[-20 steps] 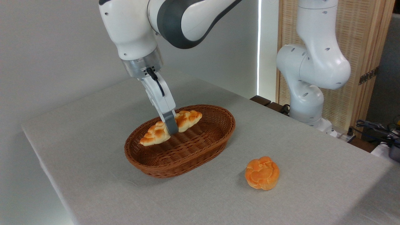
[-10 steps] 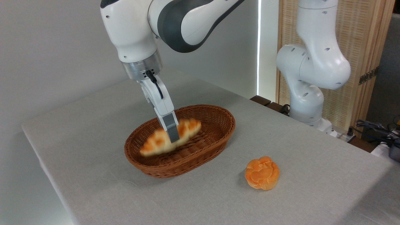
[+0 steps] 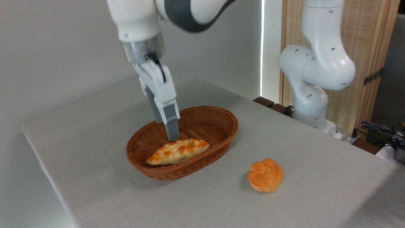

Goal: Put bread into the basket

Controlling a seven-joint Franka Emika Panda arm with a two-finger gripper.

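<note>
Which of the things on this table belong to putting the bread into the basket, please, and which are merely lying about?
Part of the job:
- bread, lying in the basket
- basket
- pincer, just above the bread, not holding it

Lying about:
- orange flower-shaped bun on the table

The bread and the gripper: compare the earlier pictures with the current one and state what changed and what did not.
The gripper let go of the bread, which dropped to lie in the basket near its front wall. The gripper rose slightly and is now above the loaf. The basket and the orange bun stayed put.
</note>
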